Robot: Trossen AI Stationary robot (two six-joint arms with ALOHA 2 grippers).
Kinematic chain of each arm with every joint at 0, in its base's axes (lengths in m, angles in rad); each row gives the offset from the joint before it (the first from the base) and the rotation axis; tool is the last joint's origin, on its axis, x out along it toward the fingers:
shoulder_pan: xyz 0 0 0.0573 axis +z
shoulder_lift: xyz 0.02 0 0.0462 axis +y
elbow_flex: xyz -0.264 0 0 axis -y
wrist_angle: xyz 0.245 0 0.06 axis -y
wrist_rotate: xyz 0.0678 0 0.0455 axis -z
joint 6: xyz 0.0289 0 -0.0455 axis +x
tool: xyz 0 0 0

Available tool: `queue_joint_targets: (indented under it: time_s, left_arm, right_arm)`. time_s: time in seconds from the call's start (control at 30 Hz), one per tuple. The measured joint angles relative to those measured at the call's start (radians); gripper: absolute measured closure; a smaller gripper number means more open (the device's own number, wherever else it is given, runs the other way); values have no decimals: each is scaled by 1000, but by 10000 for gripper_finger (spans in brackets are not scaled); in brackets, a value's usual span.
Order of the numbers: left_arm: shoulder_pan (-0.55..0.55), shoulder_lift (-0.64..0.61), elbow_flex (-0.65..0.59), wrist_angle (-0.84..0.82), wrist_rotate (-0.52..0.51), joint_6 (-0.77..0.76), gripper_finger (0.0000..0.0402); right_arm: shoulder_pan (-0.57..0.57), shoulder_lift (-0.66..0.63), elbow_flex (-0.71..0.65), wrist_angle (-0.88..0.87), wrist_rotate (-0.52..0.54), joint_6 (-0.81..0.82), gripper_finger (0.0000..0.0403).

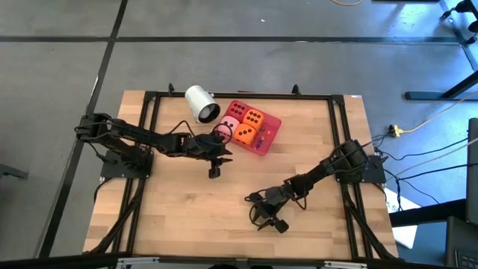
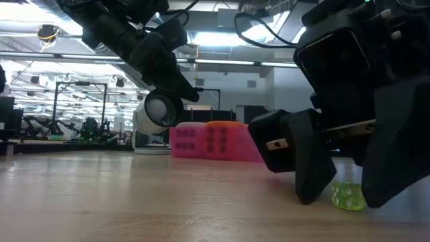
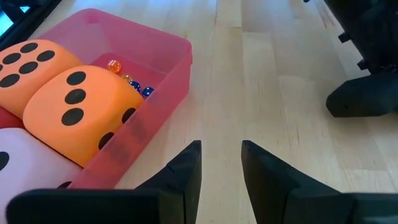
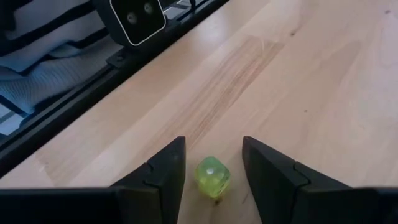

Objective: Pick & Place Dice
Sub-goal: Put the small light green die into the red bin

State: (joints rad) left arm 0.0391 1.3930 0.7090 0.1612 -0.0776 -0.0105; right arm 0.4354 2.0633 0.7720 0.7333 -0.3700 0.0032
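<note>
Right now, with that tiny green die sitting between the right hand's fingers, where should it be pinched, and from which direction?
Probably from above at a slant, the way the right hand hangs now. The green die lies on the bare table between the open fingers. It sits turned a little, so the fingers should close on two opposite flat faces, not corners.

4 big dice (image 1: 243,125) and several tiny ones lie in the tray (image 1: 270,136) beside the cup (image 1: 201,103).
</note>
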Motion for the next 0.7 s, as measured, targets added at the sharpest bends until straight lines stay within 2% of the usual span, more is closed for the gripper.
queue_joint_targets:
  time_s: [0.23, 0.53, 0.7]
  left_arm:
    - [0, 0, 0, 0, 0, -2, 292]
    - [0, 0, 0, 0, 0, -2, 294]
    - [0, 0, 0, -2, 0, -2, 293]
  right_arm:
    - [0, 1, 1, -6, 3, -35, 249]
    - [-5, 3, 1, -10, 10, -48, 305]
    - [-9, 3, 1, -11, 14, -97, 317]
